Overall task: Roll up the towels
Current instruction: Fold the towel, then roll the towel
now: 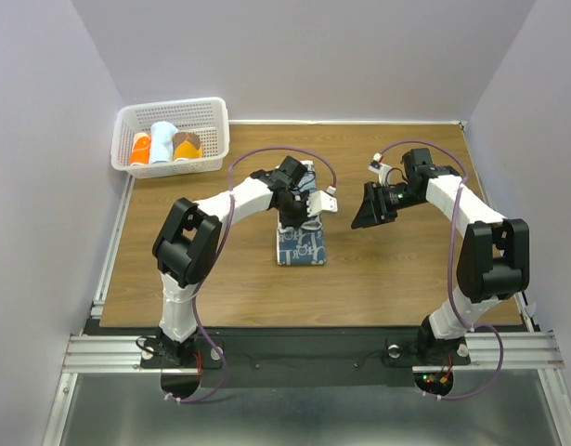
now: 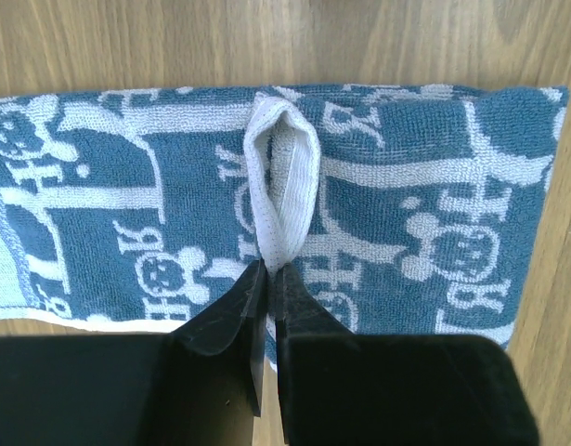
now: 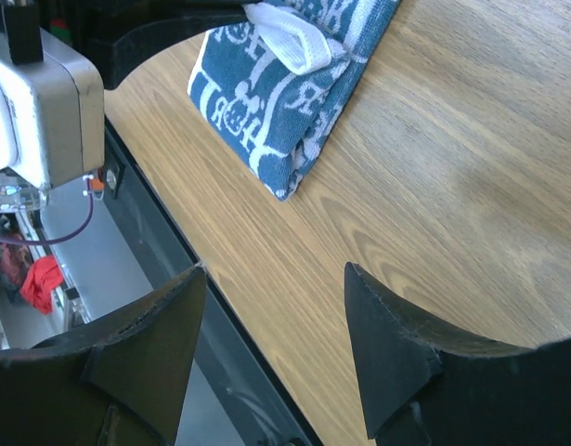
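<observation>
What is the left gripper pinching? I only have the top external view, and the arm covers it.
Observer: The left gripper is shut on a white loop at the edge of the towel.
Operator: And the right gripper's jaws?
Observer: The right gripper is open, nothing between its fingers, above bare table.
Operator: Is the towel rolled yet?
Observer: No; the right wrist view shows it folded flat in layers.

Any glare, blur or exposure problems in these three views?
Top external: even diffuse light, soft shadows under the arms, towel sharp. Left wrist: towel weave and white loop crisp, but the jaws in the foreground are near-black with little detail. Right wrist: pale sheen on the table at right, jaws dark and slightly soft.
</observation>
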